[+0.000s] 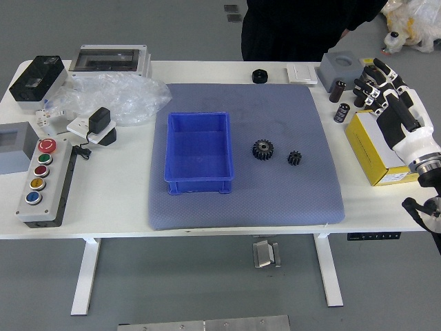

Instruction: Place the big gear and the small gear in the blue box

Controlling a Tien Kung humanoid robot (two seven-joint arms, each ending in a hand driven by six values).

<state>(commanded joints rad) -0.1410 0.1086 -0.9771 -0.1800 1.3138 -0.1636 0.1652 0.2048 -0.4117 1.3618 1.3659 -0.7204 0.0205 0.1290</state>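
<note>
The big gear (262,149), black and toothed, lies flat on the grey-blue mat, right of the blue box. The small gear (294,158), also black, lies on the mat a little to its right. The blue box (200,113) stands on the mat's left part with nothing in it. My right hand (372,93) is raised at the picture's right, over the yellow box area, fingers spread and holding nothing, well to the right of both gears. The left arm is out of view.
A yellow box (376,155) and black cylinders (342,112) stand right of the mat (275,207). A black round part (260,76) sits behind it. At the left are a button panel (49,186) and plastic wrap (110,96). A person in black stands at the far side.
</note>
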